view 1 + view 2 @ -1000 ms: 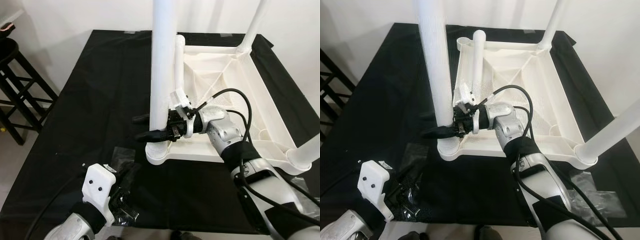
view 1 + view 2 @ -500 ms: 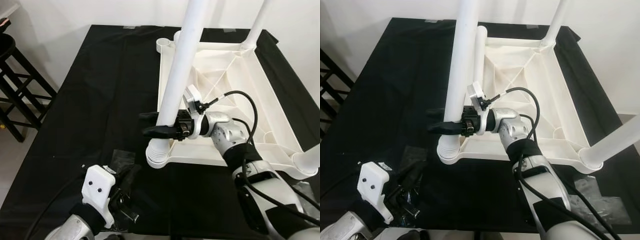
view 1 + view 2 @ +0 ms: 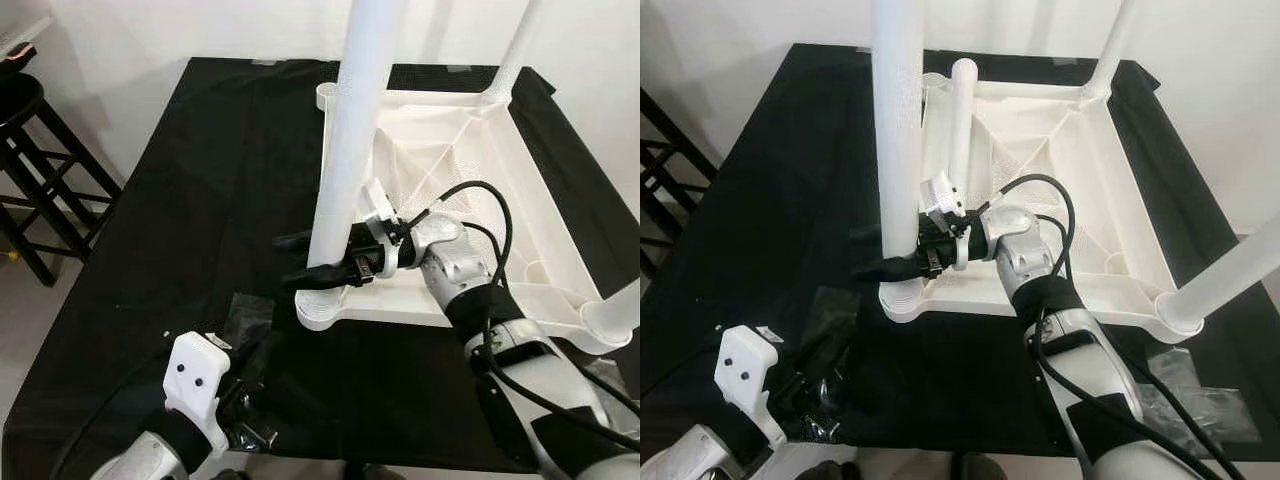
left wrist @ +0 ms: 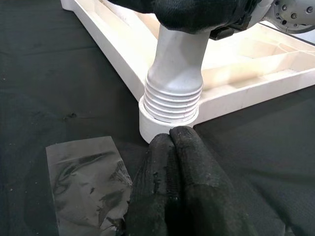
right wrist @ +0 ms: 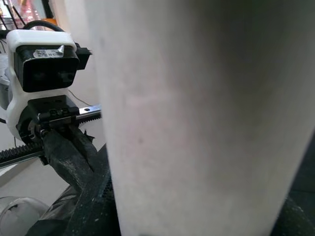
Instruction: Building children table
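Observation:
A white plastic tabletop [image 3: 470, 180] lies upside down on a black cloth. Its legs at the far right [image 3: 515, 50] and near right [image 3: 1230, 275] stand up, and a loose leg [image 3: 962, 110] lies in the tabletop's left side. At the near-left corner socket [image 3: 318, 312] a thick white leg [image 3: 350, 130] stands almost upright, its ribbed end [image 4: 172, 96] sitting in the socket. My right gripper [image 3: 300, 260] is shut on this leg just above the socket; the leg's surface [image 5: 197, 123] is close up in the right wrist view. My left gripper [image 4: 172, 142] is shut with nothing in it, low on the cloth just before the socket.
A crumpled clear plastic bag [image 3: 245, 310] lies on the cloth beside my left gripper, another [image 3: 1200, 400] at the near right. A black stool [image 3: 30, 150] stands off the table's left side. The cloth's left half [image 3: 200, 180] is bare. A white wall is behind.
Half a second ago the gripped leg leaned with its top to the right; now it stands nearly vertical in the socket. My left gripper stays low at the front.

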You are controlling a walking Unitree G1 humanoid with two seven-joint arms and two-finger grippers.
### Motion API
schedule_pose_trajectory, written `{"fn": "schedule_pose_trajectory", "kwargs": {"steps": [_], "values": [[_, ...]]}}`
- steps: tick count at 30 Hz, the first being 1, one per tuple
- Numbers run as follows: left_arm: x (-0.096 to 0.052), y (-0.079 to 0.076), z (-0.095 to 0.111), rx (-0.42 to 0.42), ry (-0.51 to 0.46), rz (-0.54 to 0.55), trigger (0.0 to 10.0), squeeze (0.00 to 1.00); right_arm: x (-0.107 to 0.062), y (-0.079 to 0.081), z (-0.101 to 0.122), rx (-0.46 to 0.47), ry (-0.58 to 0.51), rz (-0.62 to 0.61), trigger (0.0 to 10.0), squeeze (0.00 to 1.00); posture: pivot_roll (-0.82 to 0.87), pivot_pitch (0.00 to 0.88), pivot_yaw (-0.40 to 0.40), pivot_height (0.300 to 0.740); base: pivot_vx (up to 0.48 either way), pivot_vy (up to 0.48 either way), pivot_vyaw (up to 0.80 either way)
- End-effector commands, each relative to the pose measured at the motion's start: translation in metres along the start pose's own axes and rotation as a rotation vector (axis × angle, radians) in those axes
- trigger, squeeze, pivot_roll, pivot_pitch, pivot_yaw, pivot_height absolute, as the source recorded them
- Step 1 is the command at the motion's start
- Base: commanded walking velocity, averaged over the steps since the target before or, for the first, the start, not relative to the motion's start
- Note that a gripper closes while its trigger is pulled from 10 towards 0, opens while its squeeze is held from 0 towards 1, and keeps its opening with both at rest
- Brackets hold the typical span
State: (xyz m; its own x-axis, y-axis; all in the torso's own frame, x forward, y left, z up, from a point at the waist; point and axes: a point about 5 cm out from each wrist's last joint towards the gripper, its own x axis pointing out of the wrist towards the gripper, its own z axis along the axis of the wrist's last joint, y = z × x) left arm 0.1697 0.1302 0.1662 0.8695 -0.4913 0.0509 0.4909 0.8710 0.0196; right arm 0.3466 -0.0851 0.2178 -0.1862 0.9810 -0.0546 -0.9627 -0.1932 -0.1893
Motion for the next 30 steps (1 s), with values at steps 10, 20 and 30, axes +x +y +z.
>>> {"fn": "schedule_pose_trajectory", "kwargs": {"steps": [10,20,30], "values": [[-0.011,-0.003,0.005,0.013,0.014,-0.010,10.0,0.00,0.004,0.009,-0.025,0.101,0.148,0.082,10.0,0.00,0.12,0.286,-0.032,0.740,0.000,0.000,0.00],[-0.023,-0.002,0.013,0.060,0.024,0.058,10.0,0.00,0.022,0.003,-0.003,0.013,0.178,0.178,10.0,0.00,0.16,0.319,-0.077,0.740,0.000,0.000,0.00],[-0.039,-0.007,0.017,0.048,0.047,0.117,10.0,0.00,0.038,0.001,0.013,0.001,0.126,0.241,10.0,0.00,0.21,0.343,-0.119,0.740,0.000,0.000,0.00]]}}
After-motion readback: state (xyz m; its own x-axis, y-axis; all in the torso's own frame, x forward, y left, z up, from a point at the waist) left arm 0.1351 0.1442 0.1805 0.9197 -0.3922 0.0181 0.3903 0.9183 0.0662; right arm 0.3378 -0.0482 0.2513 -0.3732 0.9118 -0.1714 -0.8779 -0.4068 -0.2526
